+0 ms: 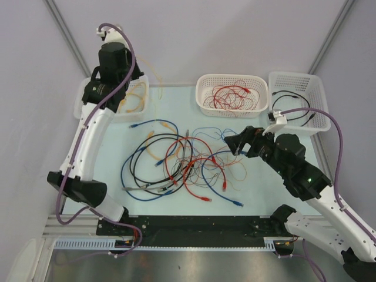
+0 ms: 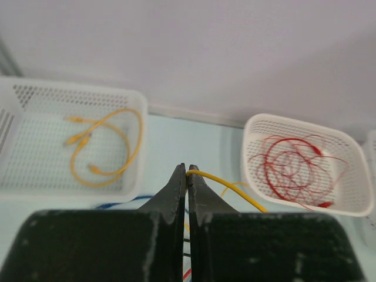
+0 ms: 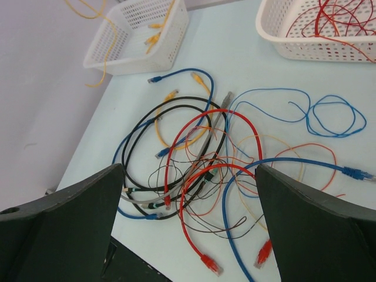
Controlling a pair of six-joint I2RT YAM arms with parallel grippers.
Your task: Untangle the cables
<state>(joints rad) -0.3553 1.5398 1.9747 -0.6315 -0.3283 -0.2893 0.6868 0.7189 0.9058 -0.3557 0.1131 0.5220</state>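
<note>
Top view: the cables [image 1: 182, 161] are lying as one loose tangle mid-table on the pale, smooth table top [image 1: 176, 106]. Thick round leads in black, blue and red are looping in ovals, w/ hair-thin red and orange wires threading thru them and small blocky plugs sticking out at the edges. Three white perforated plastic baskets are sitting along the far edge: L basket [image 1: 79, 106] w/ yellow leads, mid basket [image 1: 232, 77] w/ a scribble of thin red wire, R basket [image 1: 294, 75] w/ two black leads. The L arm [image 1: 88, 141] is reaching up high by the L basket. The R gripper [image 1: 232, 147] is hovering at the tangle's right side, jaws spread wide, holding nothing.

L wrist view: the L gripper [image 2: 187, 171] is pinching a yellow cable [image 2: 229, 189], its matte black tapered fingers meeting w/ no gap. The glossy cable is running off right & down. Below, yellow leads are curling in the L basket and red wire in the mid one.

R wrist view: the broad matte black fingers [image 3: 64, 223] are standing well apart, the tangle lying below between them, untouched. Red leads are ending in red plugs near the bottom edge. Thin blue wire is forming two rounded loops at the right, apart from the main knot.
</note>
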